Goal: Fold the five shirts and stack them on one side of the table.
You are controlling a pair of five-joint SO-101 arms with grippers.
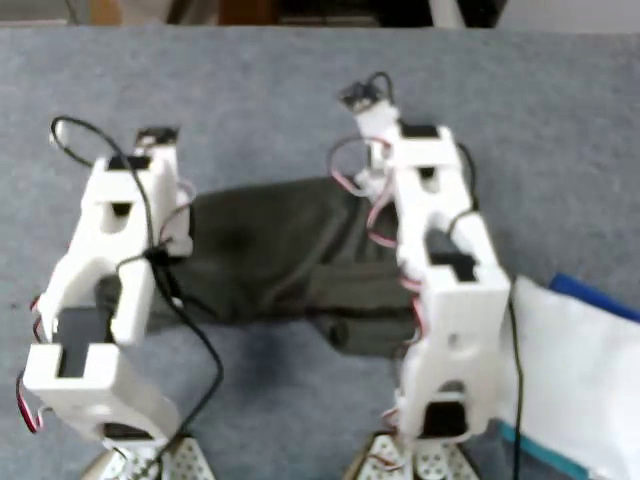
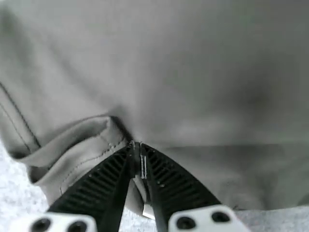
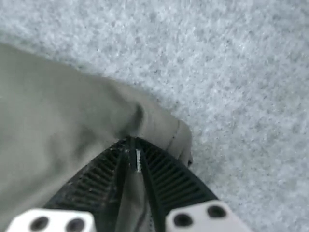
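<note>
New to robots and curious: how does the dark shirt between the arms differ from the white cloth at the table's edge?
The dark shirt is olive and rumpled; the white cloth looks flat and smooth. The dark shirt is pinched by the left gripper and right gripper; the white cloth lies free of both. Both rest on the grey table.

- Olive shirt (image 1: 290, 260): mid-table, lying crosswise betw. the two arms; rumpled, partly doubled over, creases along near edge.
- One end: stitched hem fold nipped in left claw (image 2: 136, 150), tips closed on cloth.
- Other end: hemmed corner nipped in right claw (image 3: 133, 147), grey table (image 3: 231, 72) just beyond.
- White cloth (image 1: 570, 370): flat, near right arm's base; blue cloth (image 1: 590, 293) peeking from under it.
</note>
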